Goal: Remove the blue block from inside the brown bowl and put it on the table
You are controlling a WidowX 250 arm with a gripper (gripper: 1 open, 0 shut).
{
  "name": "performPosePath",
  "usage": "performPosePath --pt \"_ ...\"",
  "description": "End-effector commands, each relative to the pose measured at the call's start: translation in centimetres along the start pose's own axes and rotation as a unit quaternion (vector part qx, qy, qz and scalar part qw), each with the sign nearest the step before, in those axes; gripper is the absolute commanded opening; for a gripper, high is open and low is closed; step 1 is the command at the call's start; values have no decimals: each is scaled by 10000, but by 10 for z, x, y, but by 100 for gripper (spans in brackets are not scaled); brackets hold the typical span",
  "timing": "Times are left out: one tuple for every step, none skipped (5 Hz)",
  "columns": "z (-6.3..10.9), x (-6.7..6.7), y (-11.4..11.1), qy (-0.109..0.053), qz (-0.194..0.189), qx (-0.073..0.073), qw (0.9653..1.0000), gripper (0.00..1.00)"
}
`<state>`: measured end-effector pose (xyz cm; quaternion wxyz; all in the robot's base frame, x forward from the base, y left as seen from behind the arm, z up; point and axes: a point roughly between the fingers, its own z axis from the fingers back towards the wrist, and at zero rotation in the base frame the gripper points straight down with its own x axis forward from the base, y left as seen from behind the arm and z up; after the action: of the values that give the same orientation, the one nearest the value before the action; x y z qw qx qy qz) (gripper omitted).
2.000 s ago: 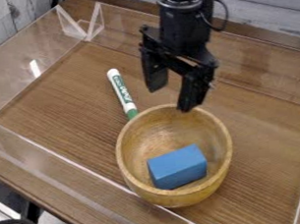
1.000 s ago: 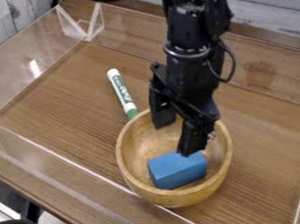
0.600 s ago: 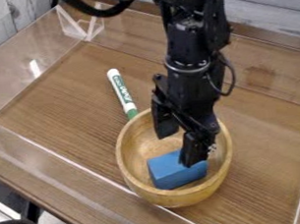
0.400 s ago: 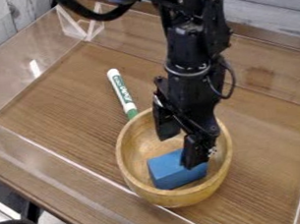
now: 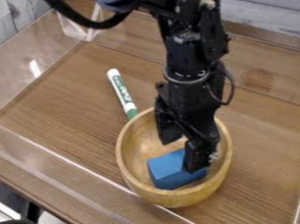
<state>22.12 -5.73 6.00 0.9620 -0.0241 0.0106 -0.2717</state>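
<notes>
The brown bowl sits on the table near its front edge. Inside it lies the blue block, partly covered by my fingers. My black gripper points straight down into the bowl, open, with one finger at the block's right side and the other at its far left side. The jaws straddle the block's upper part; whether they touch it I cannot tell.
A white-and-green marker lies on the table just left of the bowl and behind it. Clear acrylic walls run around the table's edges. A clear triangular stand is at the back left.
Over the earlier frames my gripper came down from above the bowl's far rim into the bowl, ending around the blue block. It stayed open throughout. The block and bowl have not moved.
</notes>
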Motion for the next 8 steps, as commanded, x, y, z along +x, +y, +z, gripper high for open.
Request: performPosePath --pt "7 6 -1 -288 -65 62 9995 100" --pt "5 7 -2 -346 -61 54 9994 100" --pt "6 7 -2 -405 -39 65 9992 100" --pt "8 6 -2 -464 -4 77 9989 100" --pt "9 6 -3 -531 28 88 9985 100" --pt "9 6 -3 -578 52 90 9983 100" --pt "9 6 -3 -625 83 93 9980 100" --pt "3 5 -2 -640 82 90 9979 100"
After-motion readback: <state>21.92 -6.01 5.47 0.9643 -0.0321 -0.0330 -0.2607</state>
